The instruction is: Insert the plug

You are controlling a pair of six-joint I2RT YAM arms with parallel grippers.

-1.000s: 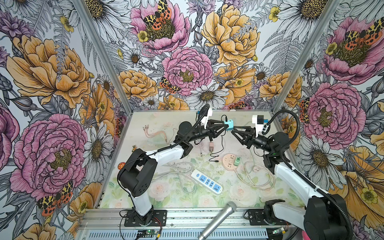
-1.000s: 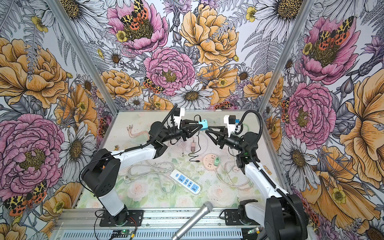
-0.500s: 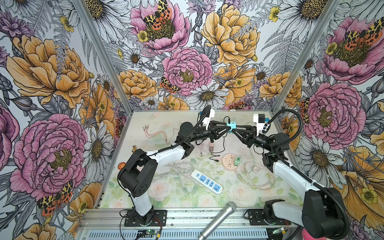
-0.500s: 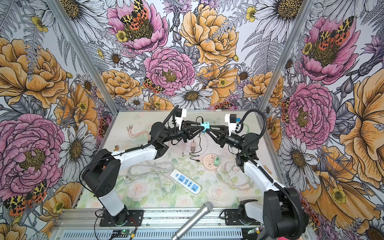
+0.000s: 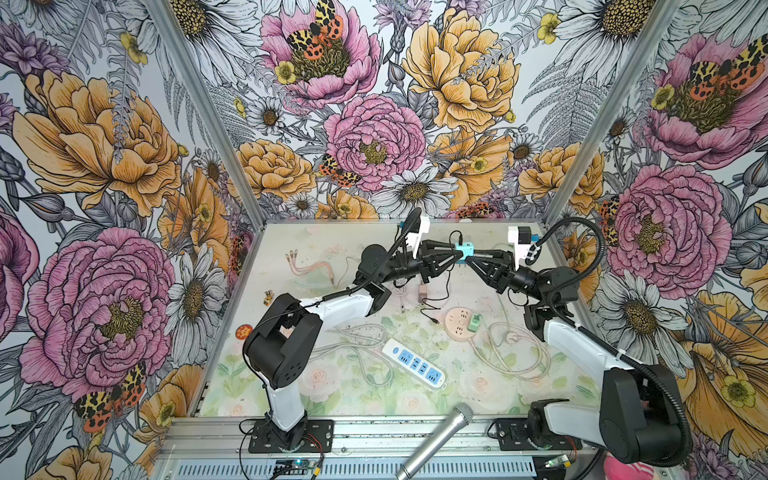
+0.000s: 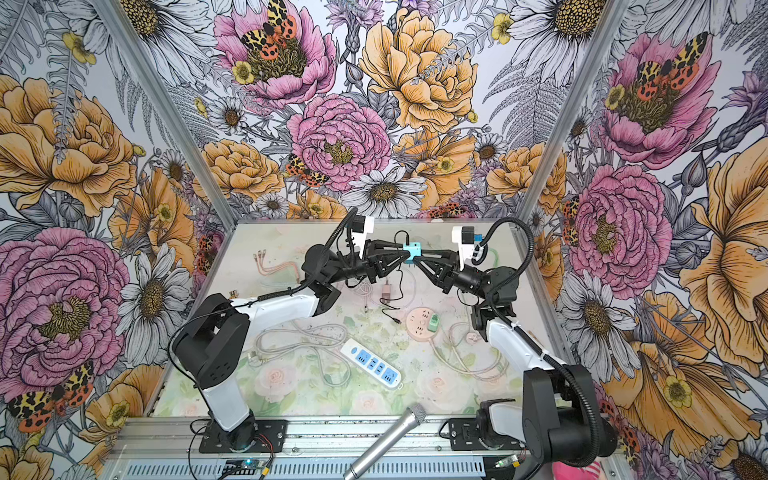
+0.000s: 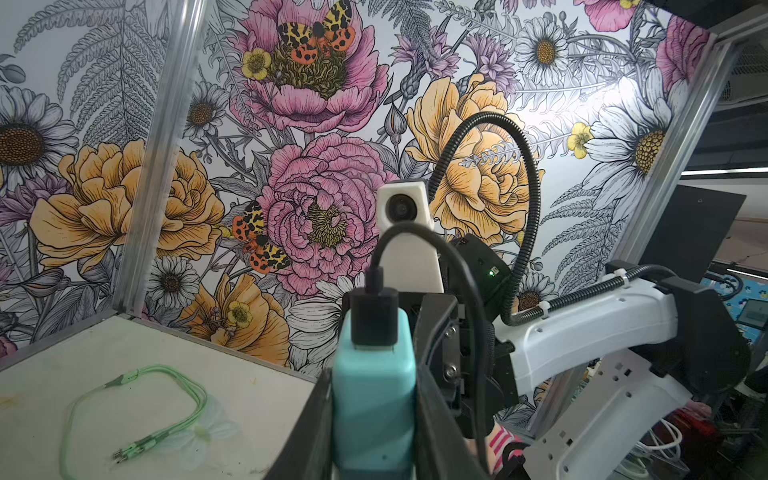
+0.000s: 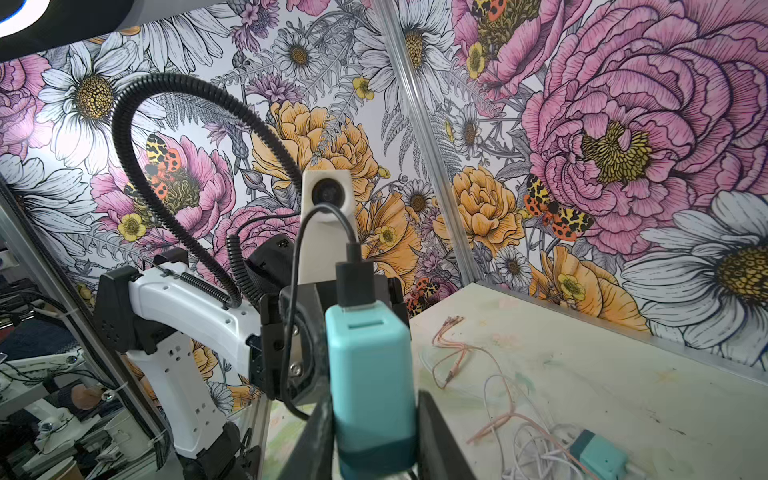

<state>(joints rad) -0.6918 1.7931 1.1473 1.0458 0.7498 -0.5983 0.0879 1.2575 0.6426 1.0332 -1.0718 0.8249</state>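
Black USB plug [image 7: 374,318] stands in the end face of a teal charger adapter [image 7: 374,395], its black cable [image 7: 409,229] arching away. In both top views the pair hangs in the air over the far middle of the table [image 5: 340,399], near the back wall. Left gripper [image 5: 455,256] and right gripper [image 5: 471,259] meet tip to tip there, both arms stretched toward the far middle with wrists about level. The left wrist view shows fingers [image 7: 309,432] pressed against opposite sides of the adapter; the right wrist view shows the same of the right fingers [image 8: 436,440], so both tools pinch it. Below lie a small pale charger [image 5: 422,291], a round pink socket hub [image 5: 455,328] and a white power strip [image 5: 413,365] with blue outlets, all well apart from the grippers. A microphone [image 5: 436,440] crosses the front rail.
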